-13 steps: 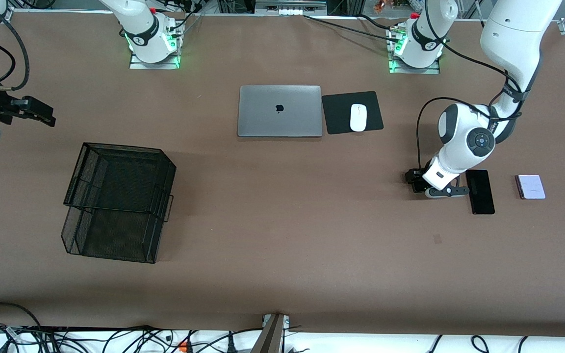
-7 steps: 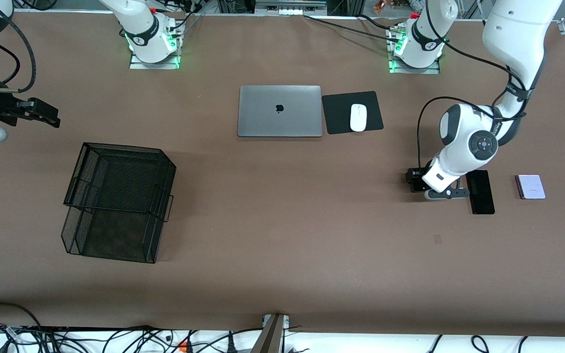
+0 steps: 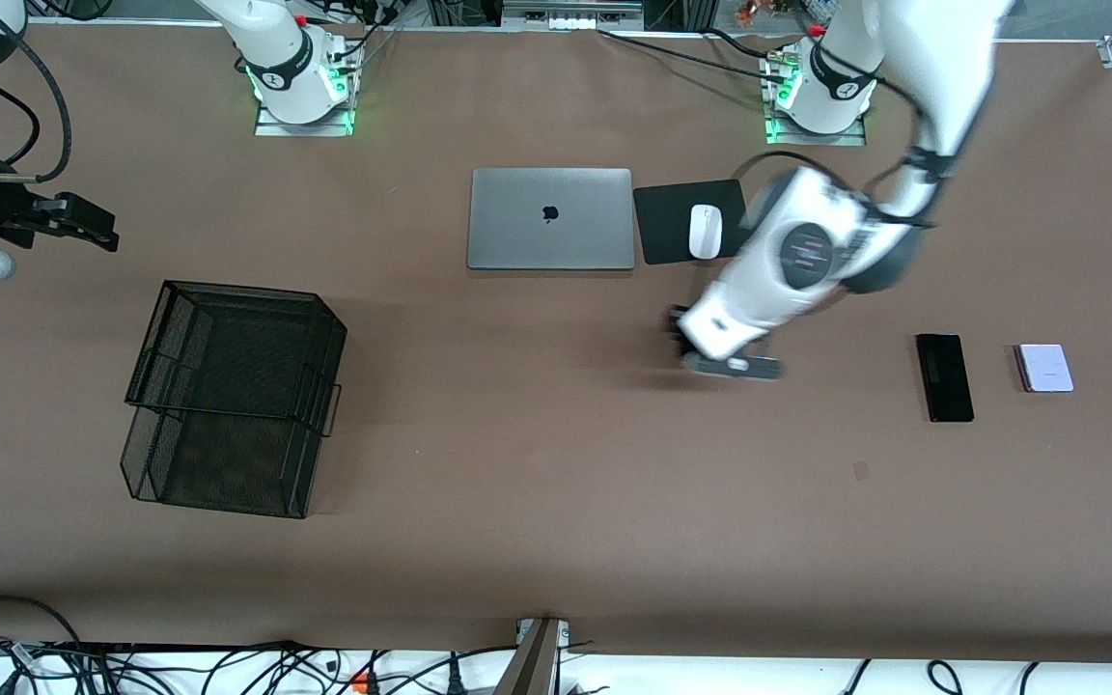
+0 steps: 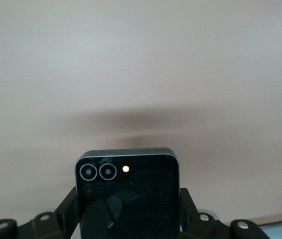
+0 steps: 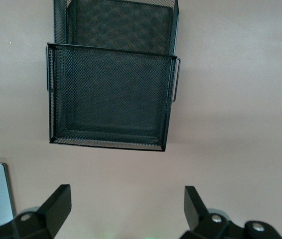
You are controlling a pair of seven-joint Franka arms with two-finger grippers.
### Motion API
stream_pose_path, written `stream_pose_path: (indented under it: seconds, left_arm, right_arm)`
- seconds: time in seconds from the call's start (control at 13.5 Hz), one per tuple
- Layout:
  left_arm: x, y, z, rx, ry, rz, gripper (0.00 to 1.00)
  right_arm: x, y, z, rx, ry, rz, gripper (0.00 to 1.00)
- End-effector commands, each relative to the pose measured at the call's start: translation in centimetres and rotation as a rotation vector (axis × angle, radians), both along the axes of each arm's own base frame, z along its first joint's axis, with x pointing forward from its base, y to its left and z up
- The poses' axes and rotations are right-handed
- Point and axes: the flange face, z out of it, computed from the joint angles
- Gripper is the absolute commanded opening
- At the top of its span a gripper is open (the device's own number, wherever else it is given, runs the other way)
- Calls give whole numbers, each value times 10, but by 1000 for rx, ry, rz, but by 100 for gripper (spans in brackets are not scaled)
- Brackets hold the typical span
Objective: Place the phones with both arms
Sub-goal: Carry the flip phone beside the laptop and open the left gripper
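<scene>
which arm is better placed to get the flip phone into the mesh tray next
Left. The left gripper already clamps the black flip phone over bare table between laptop and slab phone. The right gripper waits open and empty near the mesh tray.

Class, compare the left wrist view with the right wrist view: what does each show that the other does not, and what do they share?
Only the left wrist view shows the small squarish black flip phone with two ringed lenses, clamped in the left gripper over bare table. Only the right wrist view shows the black wire-mesh two-tier tray and the open right gripper. Both share the brown table surface, black gripper fingers along the picture's edge, and a pale grey corner, possibly the laptop.
</scene>
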Motion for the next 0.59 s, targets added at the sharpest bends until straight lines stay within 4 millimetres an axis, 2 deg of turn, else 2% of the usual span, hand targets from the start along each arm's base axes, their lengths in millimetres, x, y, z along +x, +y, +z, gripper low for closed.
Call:
stream_pose_path:
  seconds: [0.0, 0.07, 0.15, 0.22, 0.3, 0.37, 0.52]
  left_arm:
    - [19, -72, -41, -73, 4, 90, 28]
    - [9, -93, -59, -90, -1, 134, 28]
    - [-2, -108, -84, -106, -5, 167, 40]
    - [-11, -116, -110, -118, -7, 184, 42]
    - [-12, -118, -117, -129, -13, 200, 47]
    - [-9, -115, -114, -130, -15, 214, 99]
    - [-3, -106, -97, -103, 7, 216, 100]
  right_arm:
    - [-1, 2, 3, -1, -3, -16, 100]
    - [-2, 2, 3, -2, -2, -16, 100]
    - [-2, 2, 2, -2, 1, -16, 100]
    - [-2, 2, 3, -2, 0, -16, 100]
    - [-2, 2, 3, 0, -2, -16, 100]
    - [-1, 2, 2, 0, -5, -16, 100]
    - [2, 5, -1, 0, -5, -11, 100]
